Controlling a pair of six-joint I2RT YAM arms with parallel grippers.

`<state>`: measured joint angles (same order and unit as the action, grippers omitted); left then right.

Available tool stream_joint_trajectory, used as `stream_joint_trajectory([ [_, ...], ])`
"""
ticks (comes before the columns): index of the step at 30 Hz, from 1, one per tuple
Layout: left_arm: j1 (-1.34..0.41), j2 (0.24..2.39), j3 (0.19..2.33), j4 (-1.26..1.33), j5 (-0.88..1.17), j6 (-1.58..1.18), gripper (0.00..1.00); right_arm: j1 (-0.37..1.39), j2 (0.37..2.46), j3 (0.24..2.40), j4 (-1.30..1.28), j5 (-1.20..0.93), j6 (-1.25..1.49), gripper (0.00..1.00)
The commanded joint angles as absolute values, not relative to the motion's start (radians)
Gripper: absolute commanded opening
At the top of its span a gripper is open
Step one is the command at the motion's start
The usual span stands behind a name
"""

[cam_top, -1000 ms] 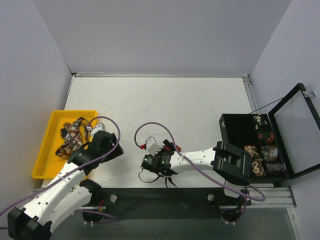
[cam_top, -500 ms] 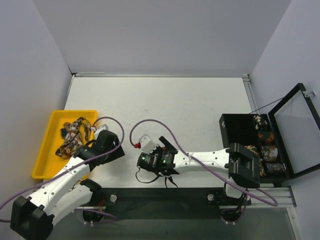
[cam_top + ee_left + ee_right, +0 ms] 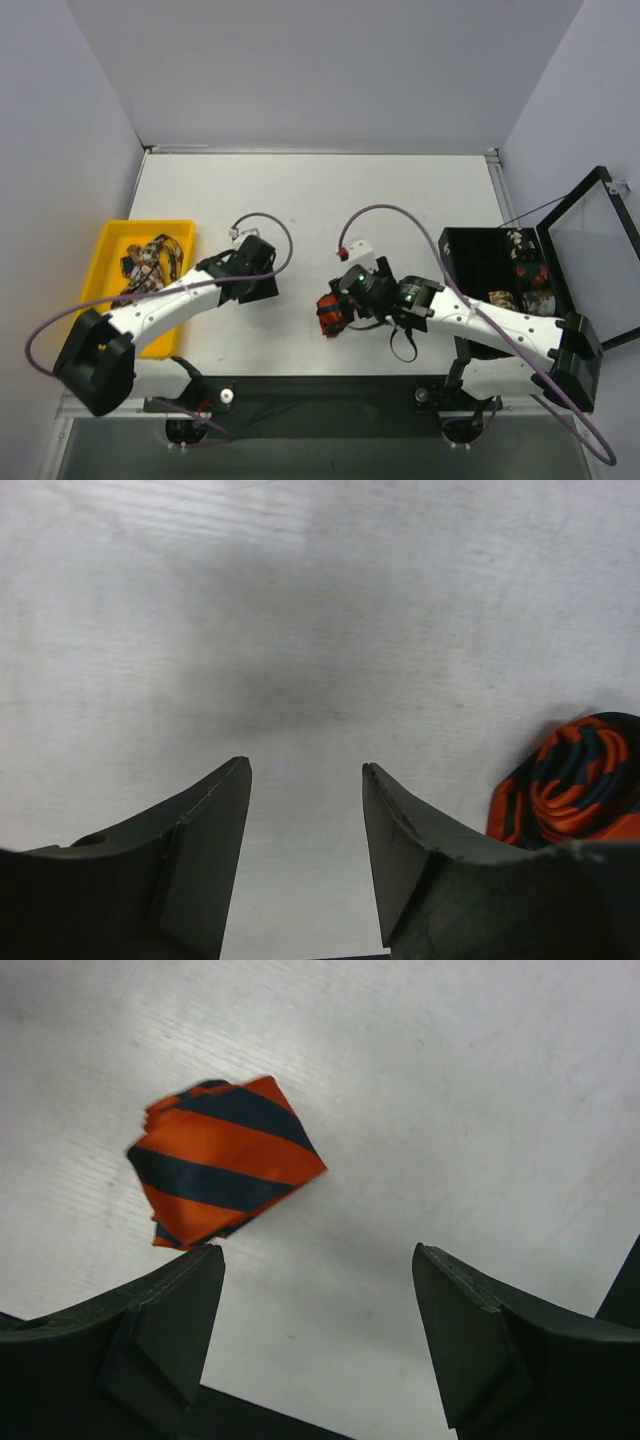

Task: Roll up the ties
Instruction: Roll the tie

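A rolled tie with red-orange and black stripes lies on the white table near the front middle. My right gripper is open and empty just right of it. In the right wrist view the roll lies ahead of the left finger, apart from my open right gripper. My left gripper is open and empty to the left of the roll. In the left wrist view my left gripper hangs over bare table, with the roll at the right edge. Unrolled patterned ties lie in the yellow tray.
A black box with its lid open stands at the right and holds several rolled ties. Purple cables loop above both wrists. Grey walls stand at the left, back and right.
The right arm has swung to the right and the left gripper has moved right toward the middle. The striped roll, hidden under the right gripper before, now lies in the open on the table.
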<state>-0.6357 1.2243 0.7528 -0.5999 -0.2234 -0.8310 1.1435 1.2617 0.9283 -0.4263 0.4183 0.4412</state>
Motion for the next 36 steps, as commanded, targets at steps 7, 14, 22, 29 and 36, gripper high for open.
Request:
stream_joint_trajectory([
  [7, -0.767, 1.627, 1.052, -0.474, -0.246, -0.81, 0.46, 0.876, 1.131, 0.704, -0.451, 0.009, 0.403, 0.51],
  [14, -0.819, 1.766, 1.166, -0.471, -0.207, -0.805, 0.37, 0.844, 1.196, 0.597, -0.256, -0.15, 0.41, 0.32],
  [22, -0.854, 1.802, 1.155, -0.457, -0.181, -0.836, 0.33, 0.842, 1.313, 0.566, -0.097, -0.161, 0.433, 0.17],
  [29, -0.89, 1.822, 1.147, -0.443, -0.161, -0.882, 0.33, 0.842, 1.385, 0.535, 0.0, -0.164, 0.459, 0.12],
  [36, -0.922, 1.822, 1.118, -0.393, -0.081, -0.931, 0.33, 0.841, 1.422, 0.491, 0.169, -0.163, 0.514, 0.11],
])
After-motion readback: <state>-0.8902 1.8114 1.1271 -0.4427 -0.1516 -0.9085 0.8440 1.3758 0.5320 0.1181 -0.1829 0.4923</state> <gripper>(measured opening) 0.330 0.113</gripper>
